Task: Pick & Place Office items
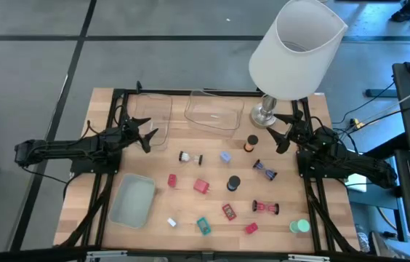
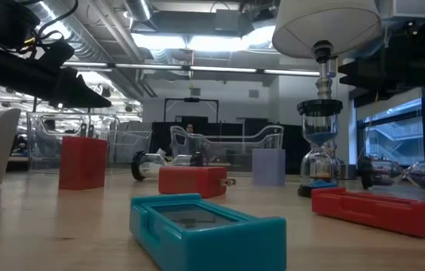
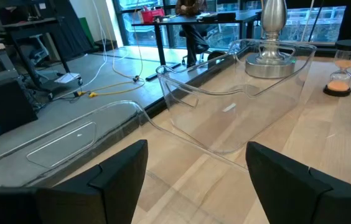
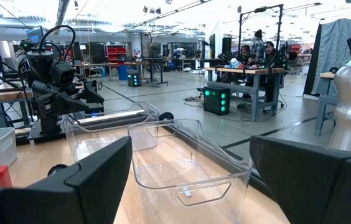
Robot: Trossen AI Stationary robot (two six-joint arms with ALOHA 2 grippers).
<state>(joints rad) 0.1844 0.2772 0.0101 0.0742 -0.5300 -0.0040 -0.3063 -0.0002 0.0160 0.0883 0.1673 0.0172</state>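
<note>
Both grippers hang with fingers spread and empty: the left gripper at the wooden table's back-left, the right gripper beside the lamp. Two clear plastic trays line the back edge between them. The office items, small blocks, caps and hourglasses, lie scattered mid-table, well apart from both.

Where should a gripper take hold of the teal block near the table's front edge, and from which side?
Judging by its pose, from above: the teal block lies flat and low, clear of its neighbours. Close the gripper across its narrower width, on the two long sides, since its broad top offers nothing to pinch.
</note>
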